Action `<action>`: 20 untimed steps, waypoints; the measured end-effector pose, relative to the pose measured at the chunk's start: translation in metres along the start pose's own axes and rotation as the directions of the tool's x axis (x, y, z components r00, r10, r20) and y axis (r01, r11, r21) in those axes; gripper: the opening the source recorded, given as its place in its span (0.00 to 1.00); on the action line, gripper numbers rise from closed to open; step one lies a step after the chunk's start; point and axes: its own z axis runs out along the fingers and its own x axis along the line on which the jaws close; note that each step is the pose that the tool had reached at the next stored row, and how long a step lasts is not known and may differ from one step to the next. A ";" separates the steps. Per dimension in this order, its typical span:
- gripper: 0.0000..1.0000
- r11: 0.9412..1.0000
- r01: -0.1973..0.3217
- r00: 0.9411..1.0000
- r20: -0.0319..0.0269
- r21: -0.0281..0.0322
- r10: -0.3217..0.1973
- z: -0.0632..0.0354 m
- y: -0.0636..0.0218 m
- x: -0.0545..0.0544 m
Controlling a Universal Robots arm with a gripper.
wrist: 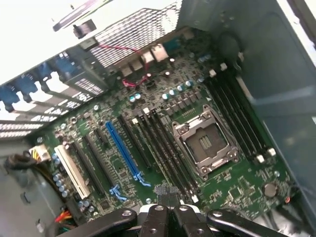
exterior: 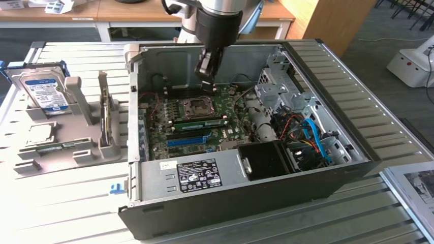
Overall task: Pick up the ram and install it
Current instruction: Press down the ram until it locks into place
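Ram (exterior: 200, 123) shows in the exterior view as a thin green stick lying lengthwise on the board inside the case, along the memory slots between the processor socket (exterior: 198, 105) and the blue slot (exterior: 186, 141). Whether it is pressed fully home I cannot tell.

A slatted metal table (exterior: 68, 203) carries everything. On it lies the open computer case (exterior: 352, 152), side panel off, with its inside facing up. To the exterior view's left of the case stands a grey holder (exterior: 109, 142) with a hard drive (exterior: 44, 89) propped upright in it.

Inside the case, the green motherboard (exterior: 224, 134) fills the middle. A power supply (exterior: 196, 173) with a black label sits along the near edge, and blue cables (exterior: 315, 137) run by the drive bays on the exterior view's right.

The arm reaches down from above into the case. Its gripper (exterior: 203, 79) hangs over the far part of the board, above the processor socket and apart from the ram.

From the wrist view, the motherboard (wrist: 247, 182) lies below, with the open processor socket (wrist: 205, 143), rows of dark memory slots on both sides of it, and the blue slot (wrist: 123, 148) further off. The gripper (wrist: 167, 193) has its fingers (wrist: 160, 200) pressed together — closed on nothing, with no stick between them.
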 end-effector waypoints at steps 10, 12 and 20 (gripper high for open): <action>0.10 0.985 -0.173 0.985 0.008 0.001 0.173 0.0004 0.0000 0.000; 0.10 0.978 -0.207 0.978 0.009 0.001 0.207 0.0005 0.0000 0.000; 0.10 0.940 -0.341 0.940 0.016 0.001 0.341 0.0007 0.0000 0.000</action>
